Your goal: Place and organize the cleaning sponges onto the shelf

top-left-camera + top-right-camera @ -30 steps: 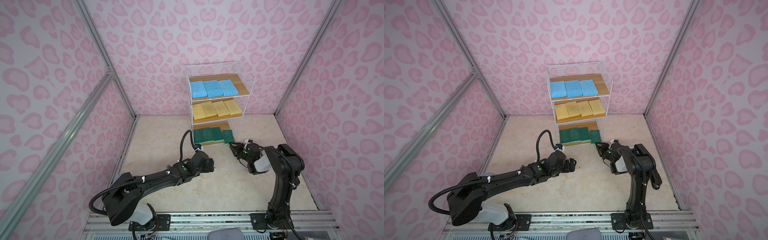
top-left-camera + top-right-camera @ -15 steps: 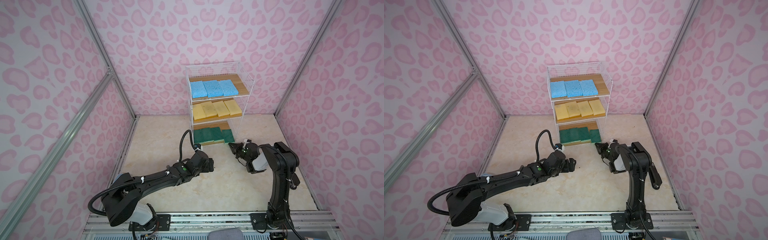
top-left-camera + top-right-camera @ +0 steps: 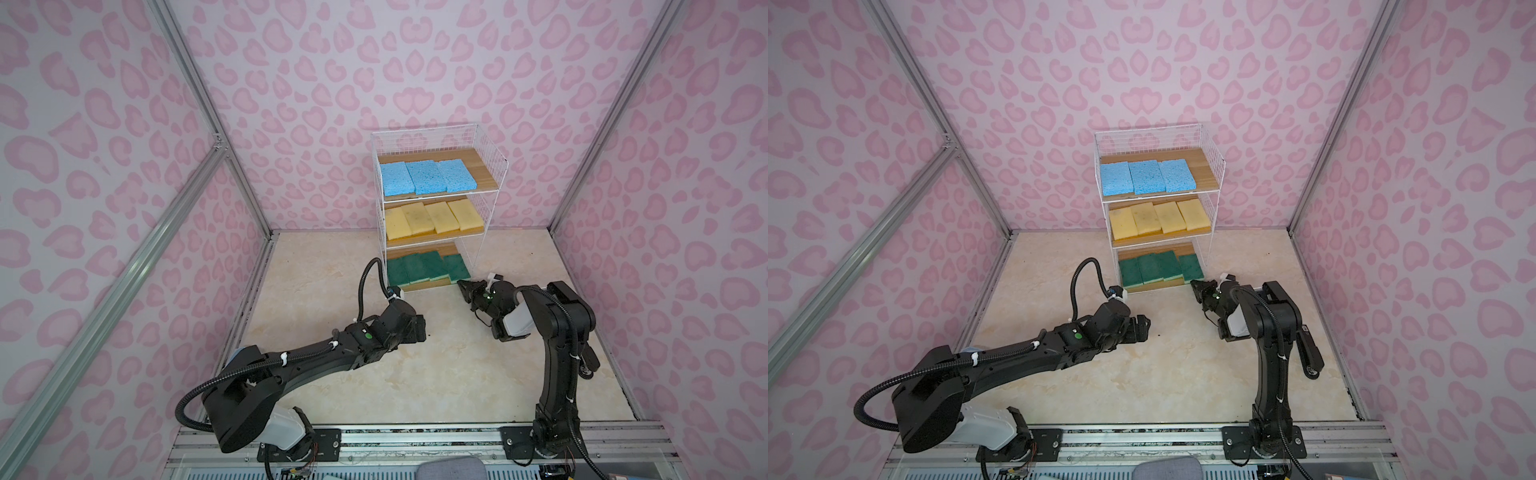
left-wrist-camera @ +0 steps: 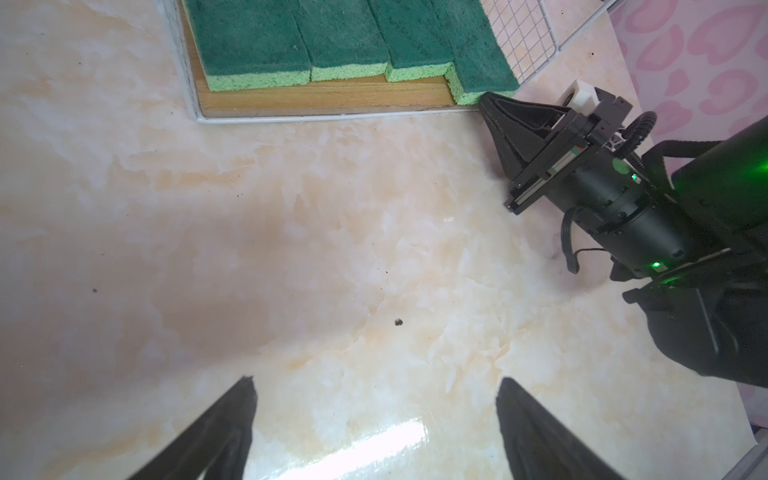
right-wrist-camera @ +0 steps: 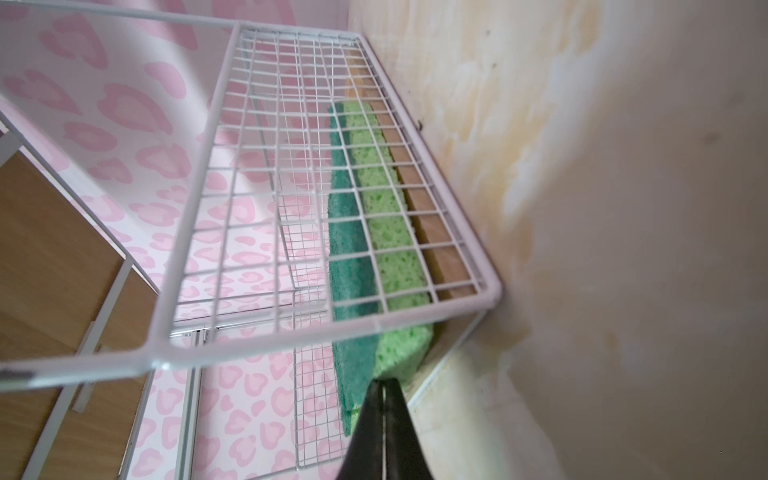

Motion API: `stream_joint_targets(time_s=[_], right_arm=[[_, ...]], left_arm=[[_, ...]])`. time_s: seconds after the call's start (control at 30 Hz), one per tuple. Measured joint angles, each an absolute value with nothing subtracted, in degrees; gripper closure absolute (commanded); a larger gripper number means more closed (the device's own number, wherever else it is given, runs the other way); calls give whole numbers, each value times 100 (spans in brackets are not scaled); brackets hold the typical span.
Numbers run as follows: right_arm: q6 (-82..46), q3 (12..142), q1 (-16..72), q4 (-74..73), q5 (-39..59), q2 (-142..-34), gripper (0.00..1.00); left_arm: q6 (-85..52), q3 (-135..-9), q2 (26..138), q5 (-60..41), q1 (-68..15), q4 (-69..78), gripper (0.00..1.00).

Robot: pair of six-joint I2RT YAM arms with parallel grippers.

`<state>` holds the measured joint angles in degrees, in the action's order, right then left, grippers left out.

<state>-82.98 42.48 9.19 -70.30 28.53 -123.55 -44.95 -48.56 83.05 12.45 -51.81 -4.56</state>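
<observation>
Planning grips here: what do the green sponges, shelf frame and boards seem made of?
Green sponges: dark fibrous scouring layer on light-green foam with open pores. Shelf frame: thin wire, probably metal, coated glossy white. Boards: wood or wood-look laminate, matte, light brown grain.

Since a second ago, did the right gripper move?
Yes. The right gripper crept closer to the shelf, toward the front corner of the rightmost green sponge.

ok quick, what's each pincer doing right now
Left pincer: open, holding nothing.
Right pincer: shut, holding nothing, tip at the corner of the rightmost dark green rectangular sponge.
</observation>
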Motion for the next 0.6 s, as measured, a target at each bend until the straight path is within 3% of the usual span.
stream_joint_targets(time_s=[0.2, 0.3, 0.4, 0.47, 0.6], right_arm=[[-8298, 4287, 875, -7030, 2856, -12396, 85], [-8296, 4283, 873, -7032, 2853, -12396, 75], [-8296, 4254, 873, -7076, 2853, -12396, 59], [-8287, 4213, 873, -7111, 2853, -12383, 49], [-8152, 4025, 906, -7052, 2853, -12140, 42]], left_arm=[[-4482, -4919, 8305, 1245, -5175, -469, 8], [-4482, -4936, 8305, 1245, -5170, -480, 8], [-4482, -4941, 8305, 1245, -5170, -495, 7], [-4456, -4941, 8291, 1253, -5170, -528, 0], [-4366, -4921, 8016, 1361, -5148, -679, 4]])
